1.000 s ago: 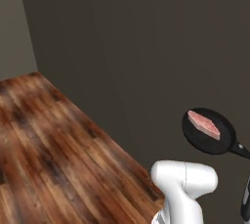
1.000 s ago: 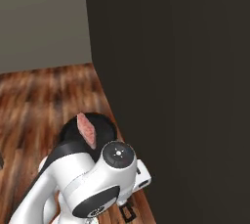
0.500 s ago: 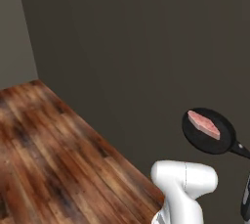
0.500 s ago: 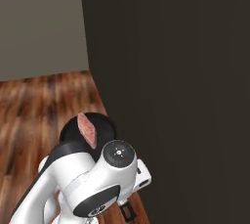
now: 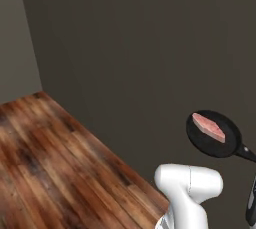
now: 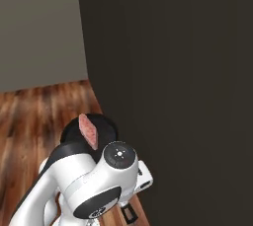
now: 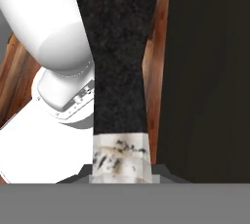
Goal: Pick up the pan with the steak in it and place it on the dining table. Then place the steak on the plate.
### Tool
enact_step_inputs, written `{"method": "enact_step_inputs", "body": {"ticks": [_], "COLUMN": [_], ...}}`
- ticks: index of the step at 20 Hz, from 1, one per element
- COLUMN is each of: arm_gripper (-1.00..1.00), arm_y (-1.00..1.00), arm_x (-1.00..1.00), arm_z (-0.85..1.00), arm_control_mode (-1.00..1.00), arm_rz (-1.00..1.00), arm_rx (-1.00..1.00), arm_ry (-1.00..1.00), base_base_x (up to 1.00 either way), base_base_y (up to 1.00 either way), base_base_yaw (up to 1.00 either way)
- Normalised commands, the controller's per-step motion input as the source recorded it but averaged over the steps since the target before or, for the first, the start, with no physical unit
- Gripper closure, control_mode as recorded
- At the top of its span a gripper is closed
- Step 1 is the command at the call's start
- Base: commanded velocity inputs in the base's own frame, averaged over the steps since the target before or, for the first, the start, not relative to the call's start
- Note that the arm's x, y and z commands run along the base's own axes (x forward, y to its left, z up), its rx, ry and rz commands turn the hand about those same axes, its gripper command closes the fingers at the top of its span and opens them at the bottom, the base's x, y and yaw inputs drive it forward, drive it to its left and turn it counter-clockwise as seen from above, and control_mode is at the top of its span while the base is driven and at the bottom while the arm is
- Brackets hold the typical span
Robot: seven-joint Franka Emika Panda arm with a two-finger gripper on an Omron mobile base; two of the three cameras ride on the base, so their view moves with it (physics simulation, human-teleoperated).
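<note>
The black pan hangs in the air above my white arm, level, with the pink-red steak lying in it. Its thin handle runs off to the right edge. From the right base view the pan shows behind my arm's joint, with the steak's broad top face in view. In the hand view the black handle runs straight up from my gripper, which is shut on its pale end. The dining table and the plate are out of view.
A tall dark panel rises close ahead and fills the right side. Wooden floor stretches to the left, ending at a grey wall.
The whole picture has shifted, so the base has moved: the dark panel looms larger and the floor slides away. The pan and steak keep their place relative to my arm.
</note>
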Motion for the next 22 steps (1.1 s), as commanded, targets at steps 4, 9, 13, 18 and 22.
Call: {"method": "enact_step_inputs", "body": {"ticks": [4,9,13,18,22], "arm_gripper": [1.00,1.00,1.00,1.00,1.00], "arm_y": [0.00,0.00,0.00,0.00,0.00], "arm_x": [0.00,0.00,0.00,0.00,0.00], "arm_z": [0.00,0.00,0.00,0.00,0.00], "arm_control_mode": [1.00,1.00,1.00,1.00,1.00], "arm_rz": [0.00,0.00,0.00,0.00,0.00], "arm_rx": [0.00,0.00,0.00,0.00,0.00], "arm_ry": [0.00,0.00,0.00,0.00,0.00], "base_base_x": [1.00,1.00,0.99,0.83,0.19], "base_base_y": [0.43,0.46,0.45,0.38,0.00], "base_base_yaw": [-0.08,-0.07,-0.05,0.01,0.36]}}
